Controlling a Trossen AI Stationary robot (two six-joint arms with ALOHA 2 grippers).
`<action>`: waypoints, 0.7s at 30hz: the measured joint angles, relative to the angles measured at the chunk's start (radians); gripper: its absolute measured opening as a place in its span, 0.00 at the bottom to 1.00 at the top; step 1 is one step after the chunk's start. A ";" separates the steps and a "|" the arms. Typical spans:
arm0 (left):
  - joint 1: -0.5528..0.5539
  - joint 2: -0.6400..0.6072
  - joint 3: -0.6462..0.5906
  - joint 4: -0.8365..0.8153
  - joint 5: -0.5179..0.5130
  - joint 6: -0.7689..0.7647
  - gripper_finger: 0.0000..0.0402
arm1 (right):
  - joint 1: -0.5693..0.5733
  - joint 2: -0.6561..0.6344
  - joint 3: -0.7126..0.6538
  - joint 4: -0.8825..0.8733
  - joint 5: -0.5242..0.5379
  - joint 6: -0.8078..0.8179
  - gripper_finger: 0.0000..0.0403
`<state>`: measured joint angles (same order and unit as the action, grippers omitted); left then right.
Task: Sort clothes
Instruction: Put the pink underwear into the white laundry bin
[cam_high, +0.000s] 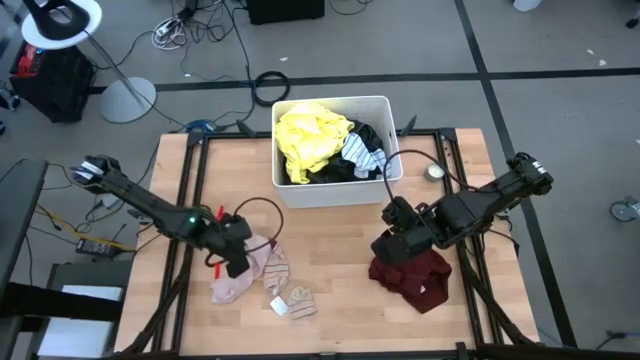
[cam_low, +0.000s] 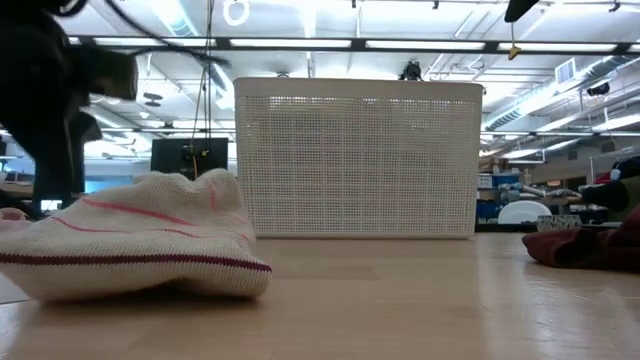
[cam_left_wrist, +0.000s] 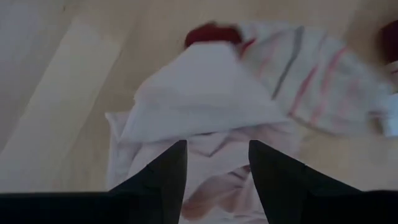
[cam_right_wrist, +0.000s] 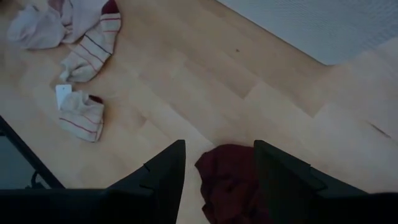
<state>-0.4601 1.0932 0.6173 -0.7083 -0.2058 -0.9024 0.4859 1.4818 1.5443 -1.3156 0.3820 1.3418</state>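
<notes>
high view, bin: a white bin (cam_high: 386, 110) is set at the back middle of the table (cam_high: 340, 300), stuffed with a yellow garment (cam_high: 308, 138), a dark one and a striped piece.
high view, left gripper: the left gripper (cam_high: 236, 262) is hung right over the pink garment (cam_high: 238, 285) on the table's left front part.
high view, socks: a striped sock (cam_high: 275, 268) is laid just beside the pink garment, another sock (cam_high: 298, 301) with a white tag a bit nearer the front edge.
high view, right gripper: the right gripper (cam_high: 392, 246) is parked over the edge of the maroon garment (cam_high: 418, 275) on the right.
low view: a sock (cam_low: 140, 245) is seen close up on the left, bin (cam_low: 358, 160) behind it, maroon garment (cam_low: 590, 245) at the far right.
left wrist view: the fingers (cam_left_wrist: 163, 180) are spread apart with nothing pinched, pink garment (cam_left_wrist: 199, 106) under them, sock (cam_left_wrist: 311, 81) beyond.
right wrist view: the fingers (cam_right_wrist: 163, 171) are spread too, nothing gripped; maroon garment (cam_right_wrist: 227, 177) is seen between them, socks (cam_right_wrist: 84, 115) well apart.
</notes>
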 joint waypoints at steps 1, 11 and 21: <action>0.001 0.016 -0.009 0.007 0.000 0.000 0.44 | 0.003 0.000 0.000 0.000 0.000 0.000 0.47; 0.001 0.179 -0.105 0.226 0.099 -0.059 0.37 | 0.021 0.000 0.000 0.014 0.000 0.000 0.47; 0.000 0.177 0.032 0.078 0.164 -0.126 0.01 | 0.038 0.000 0.000 0.013 0.020 -0.053 0.47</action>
<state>-0.4603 1.2706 0.6491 -0.6298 -0.0414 -1.0279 0.5240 1.4818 1.5443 -1.3022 0.4020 1.2889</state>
